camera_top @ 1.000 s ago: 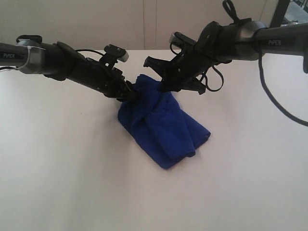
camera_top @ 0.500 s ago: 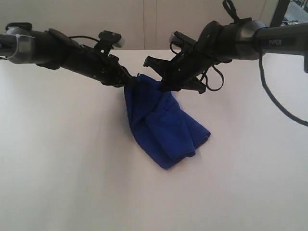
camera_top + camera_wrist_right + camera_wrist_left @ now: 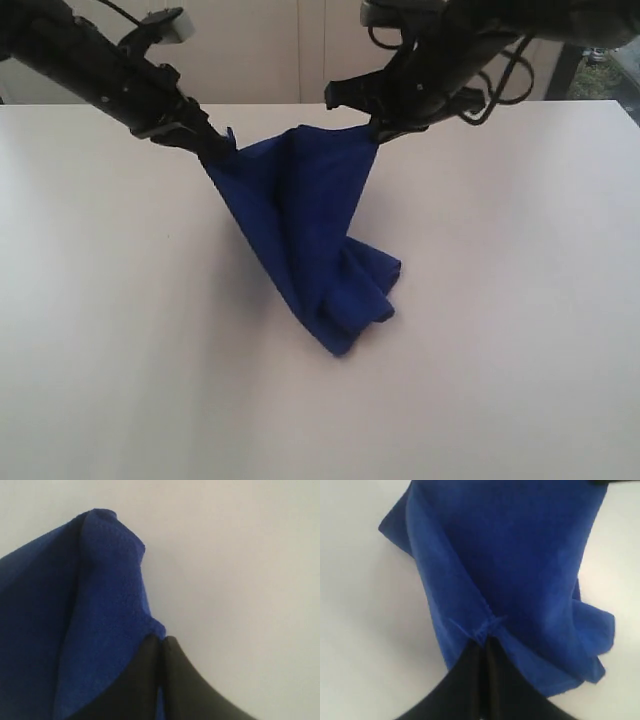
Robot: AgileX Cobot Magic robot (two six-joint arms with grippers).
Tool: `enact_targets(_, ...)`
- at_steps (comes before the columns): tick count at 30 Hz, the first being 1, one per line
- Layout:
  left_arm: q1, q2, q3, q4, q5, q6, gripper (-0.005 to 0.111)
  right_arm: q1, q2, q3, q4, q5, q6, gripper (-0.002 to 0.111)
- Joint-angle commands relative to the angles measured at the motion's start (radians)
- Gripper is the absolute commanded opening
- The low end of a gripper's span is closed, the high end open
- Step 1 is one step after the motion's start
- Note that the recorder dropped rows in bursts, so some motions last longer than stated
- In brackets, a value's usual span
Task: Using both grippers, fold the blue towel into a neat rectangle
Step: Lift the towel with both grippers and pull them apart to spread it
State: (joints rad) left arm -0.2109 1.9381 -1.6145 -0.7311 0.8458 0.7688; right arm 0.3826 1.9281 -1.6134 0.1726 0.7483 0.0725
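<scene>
Royal-blue microfibre, the blue towel hangs as a sagging sheet between 2 grippers held above the white table, its lower end bunched in folds on the tabletop. The left gripper is clamped on 1 upper corner, the right gripper on the other. Only the exterior view shows the bunched end touching the table; each wrist view shows its black fingers pressed together with cloth pinched at the tips.

The left gripper still pinches the towel, and it and the right gripper stand higher, drawing its top edge taut.
</scene>
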Motion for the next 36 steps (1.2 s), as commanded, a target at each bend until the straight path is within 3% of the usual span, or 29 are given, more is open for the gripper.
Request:
enact_targets(1, 0.001, -0.110, -0.002, 0.111, 0.093, -0.103, 0.000, -0.006, -0.107, -0.003, -0.121, 0.089, 0.028, 0.000)
enact_targets(17, 0.001, -0.470, 0.000, 0.374, 0.280, -0.389, 0.000, -0.006, -0.460, 0.032, -0.263, 0.350, 0.037, 0.000)
enact_targets(26, 0.001, -0.736, 0.171, 0.374, 0.300, -0.461, 0.000, -0.006, -0.754, 0.244, -0.263, 0.350, 0.037, 0.000)
enact_targets(30, 0.001, -0.956, 0.277, 0.386, 0.298, -0.511, 0.000, -0.006, -0.989, 0.329, -0.263, 0.380, 0.049, 0.000)
enact_targets(36, 0.001, -1.154, 0.288, 0.568, 0.302, -0.672, 0.000, -0.006, -1.206, 0.335, -0.394, 0.473, 0.107, 0.000)
